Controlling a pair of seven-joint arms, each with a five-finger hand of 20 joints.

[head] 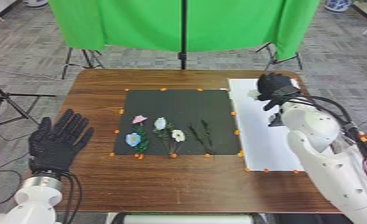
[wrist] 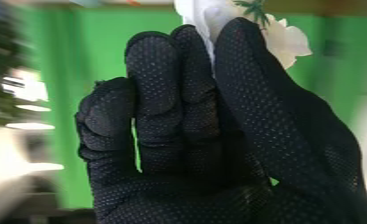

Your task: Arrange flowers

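The step in hand is judged to be the laying out of a white flower (wrist: 287, 42) on the dark sheet, with the white sheet serving as the store. The flower is held at the far part of the white sheet by the right hand (head: 275, 87), its petals caught between the thumb and the fingers; whether the sheet is touched by it cannot be told. For the next move, the bloom would need to be settled at the chosen spot and the grip eased straight back, so that no petal is dragged or creased. The petals look broad, thin and softly ruffled, with a small spray of green (wrist: 250, 6) beside them, and are likely to bend easily. On the dark sheet, a pink flower (head: 139, 119), a blue flower (head: 132, 139), a closed pale flower (head: 160, 123) and an open cream flower (head: 178, 135) are laid out, with leafy green stems (head: 206, 136) to their right. The left hand (head: 55, 145) is held open, fingers straight, over the left side of the wooden surface (head: 162, 187).
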